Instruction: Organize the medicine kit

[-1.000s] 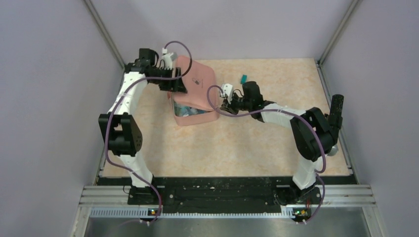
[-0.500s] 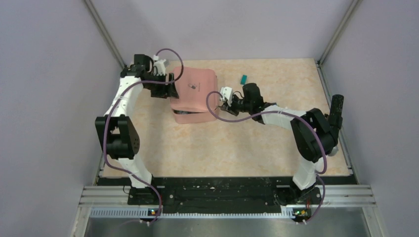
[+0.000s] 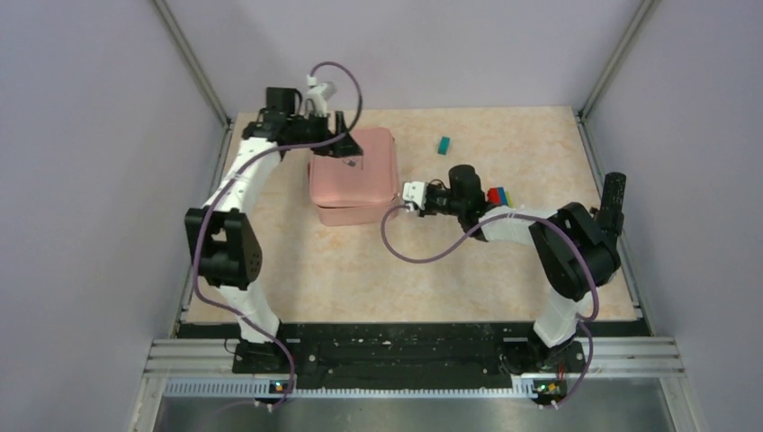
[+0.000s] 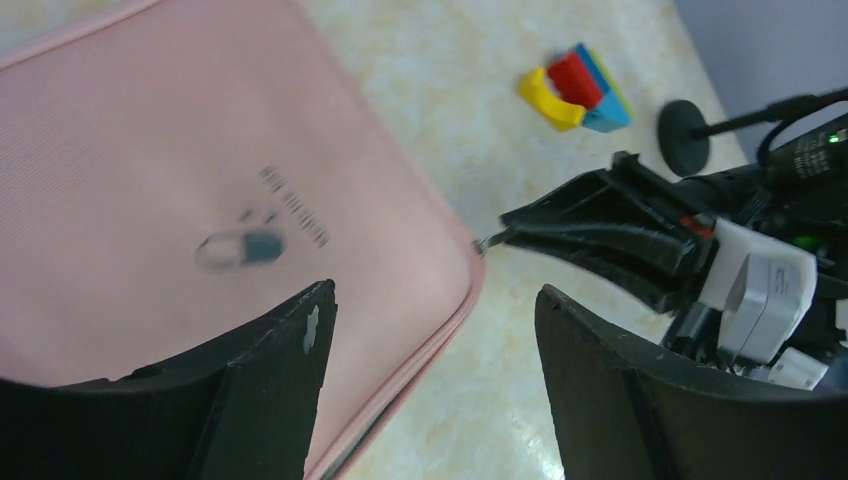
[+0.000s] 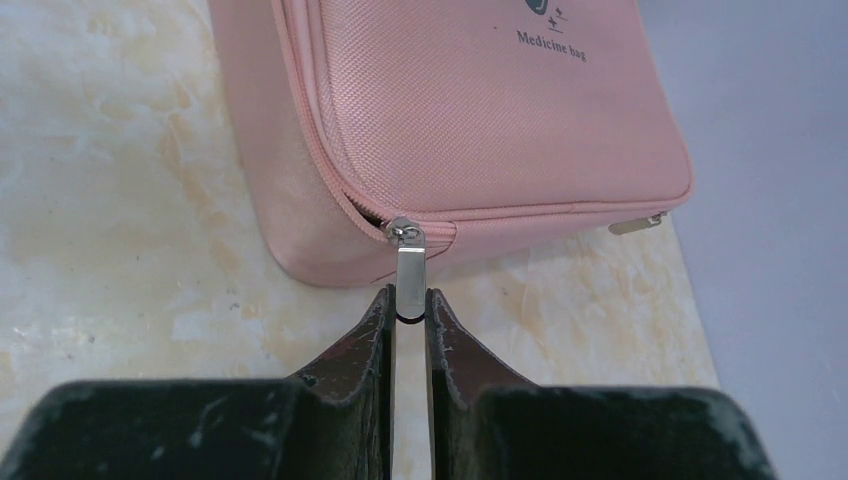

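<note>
lid of the medicine kit (image 3: 353,175) is down; my right gripper (image 5: 410,310) pinches the zipper pull (image 5: 410,268), my left gripper (image 4: 432,295) hangs released above; zipping is left, i judge.

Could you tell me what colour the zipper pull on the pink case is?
Silver: the zipper pull shows best in the right wrist view.

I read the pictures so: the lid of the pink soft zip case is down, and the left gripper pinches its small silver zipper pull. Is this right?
Not quite. It is the right gripper that pinches the small silver zipper pull, as the right wrist view shows. The lid of the pink soft zip case is down, as you say.
</note>
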{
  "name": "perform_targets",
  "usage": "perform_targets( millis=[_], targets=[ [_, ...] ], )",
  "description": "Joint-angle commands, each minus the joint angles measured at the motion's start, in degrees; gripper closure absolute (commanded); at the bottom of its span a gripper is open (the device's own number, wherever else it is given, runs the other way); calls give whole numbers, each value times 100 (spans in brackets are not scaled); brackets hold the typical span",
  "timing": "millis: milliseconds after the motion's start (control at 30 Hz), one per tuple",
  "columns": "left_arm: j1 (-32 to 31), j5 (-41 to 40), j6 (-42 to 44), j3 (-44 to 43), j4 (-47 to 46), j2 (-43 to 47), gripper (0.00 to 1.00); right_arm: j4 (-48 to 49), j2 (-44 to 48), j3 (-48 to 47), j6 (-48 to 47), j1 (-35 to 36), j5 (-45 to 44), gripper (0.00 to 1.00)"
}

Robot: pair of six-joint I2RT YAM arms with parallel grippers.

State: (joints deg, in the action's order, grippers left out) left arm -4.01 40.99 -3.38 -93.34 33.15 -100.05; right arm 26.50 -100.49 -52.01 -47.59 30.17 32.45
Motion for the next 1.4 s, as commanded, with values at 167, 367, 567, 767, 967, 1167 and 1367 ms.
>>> perform_targets(
  millis=[167, 367, 567, 767, 967, 1167, 1367],
  targets=[
    [-994, 2085, 120, -1219, -673, -1835, 35, 2749, 234, 1029, -1261, 223, 152, 100],
    [-1198, 2687, 1017, -1458, -149, -2148, 41, 3536, 165, 1328, -1550, 269, 181, 100],
    [-1307, 2677, 3085, -1630, 1489, -2236, 45, 3709, 76, 1419, -1661, 280, 194, 100],
    [-1453, 2092, 4683, -1704, 2646, -2357, 46, 3337, 47, 1293, -1390, 287, 17, 100],
    [-1417, 1852, 4012, -1018, 1720, -1850, 45, 52, -172, -316, 261, 264, -114, 100],
    [-1133, 2038, 2883, -277, 1007, -1137, 45, -475, -523, -837, 1889, 174, 457, 100],
    [-632, 2244, 1263, 739, -155, -374, 43, -850, -633, -931, 2481, 149, 913, 88]
  ],
)
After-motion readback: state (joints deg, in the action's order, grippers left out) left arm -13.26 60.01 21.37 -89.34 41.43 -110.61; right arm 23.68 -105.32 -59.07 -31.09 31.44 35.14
